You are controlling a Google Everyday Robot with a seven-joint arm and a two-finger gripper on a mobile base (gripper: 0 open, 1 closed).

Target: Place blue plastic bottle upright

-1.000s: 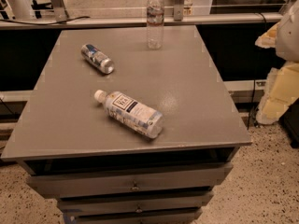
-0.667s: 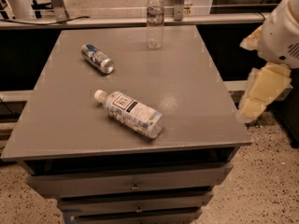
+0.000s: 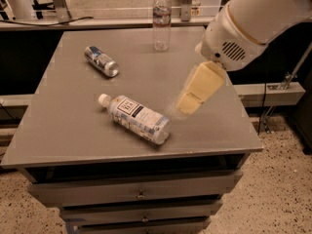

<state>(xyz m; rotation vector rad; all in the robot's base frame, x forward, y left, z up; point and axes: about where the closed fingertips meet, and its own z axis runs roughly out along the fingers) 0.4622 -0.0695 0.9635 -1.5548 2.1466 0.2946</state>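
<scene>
- Blue plastic bottle [image 3: 135, 117] flat on its side on the grey bench [image 3: 73, 140], near the front edge and roughly midway along it, white cap toward the left edge, base toward the front right corner.
- Gripper [image 3: 187, 106] above the bench top just beside the bottle's base, on the side of the right edge, angled down and leftward from the white arm [image 3: 258, 18] reaching in over the back right corner.
- No contact visible between gripper and bottle; nothing in its hold as far as shown. Open or closed: cannot tell.
- Slimmer clear bottle [image 3: 161, 21] upright at the back edge; small metal can [image 3: 101, 61] on its side toward the back left corner; both well apart from the gripper.
- Progress, as a judgement: at the approach stage only, with no grasp made, the bottle not lifted and nothing of the upright placement done.
- Left to do, by the look of it: closing on the bottle's body, lifting it, turning it cap-up, setting the base down on bare bench top, then letting go without tipping it.
</scene>
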